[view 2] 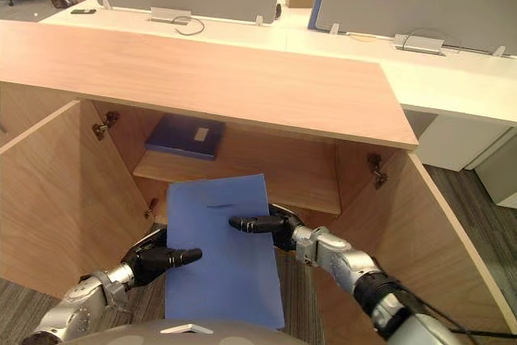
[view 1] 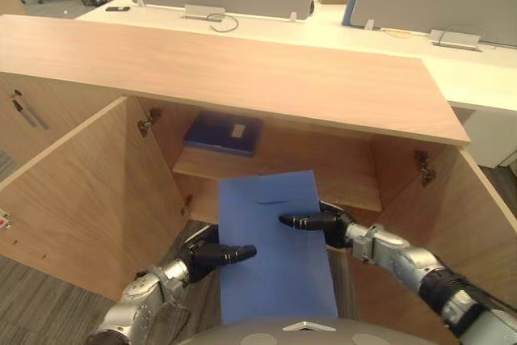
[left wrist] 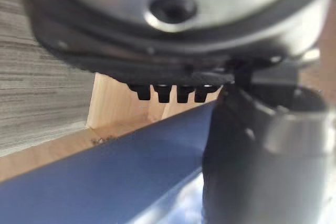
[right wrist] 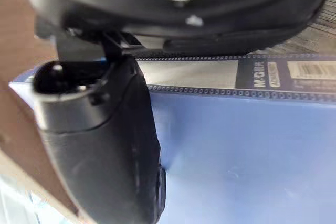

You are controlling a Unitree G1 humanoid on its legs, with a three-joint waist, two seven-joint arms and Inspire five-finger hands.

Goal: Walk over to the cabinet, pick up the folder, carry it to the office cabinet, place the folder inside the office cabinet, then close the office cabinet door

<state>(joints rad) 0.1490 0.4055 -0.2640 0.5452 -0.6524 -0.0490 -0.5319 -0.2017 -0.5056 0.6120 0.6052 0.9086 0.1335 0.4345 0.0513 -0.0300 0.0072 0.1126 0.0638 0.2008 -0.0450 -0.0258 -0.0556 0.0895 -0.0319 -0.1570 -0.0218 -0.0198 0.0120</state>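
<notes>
Folder (view 1: pixel 279 280), blue, flat, gripped between both hands before the open office cabinet (view 1: pixel 242 70). Left hand (view 1: pixel 212 256) pinches its left edge, thumb on top; right hand (view 1: pixel 323 221) pinches the right edge likewise. Beyond the hands, a dark folder (view 1: pixel 224 132) lies on the shelf (view 1: pixel 347 183)

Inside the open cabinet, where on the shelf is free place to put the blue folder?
The shelf is bare on its right part, from the dark binder to the cabinet's right wall. Its left part is taken by that binder. The space under the shelf is mostly hidden behind the blue folder, held by left hand and right hand.
</notes>
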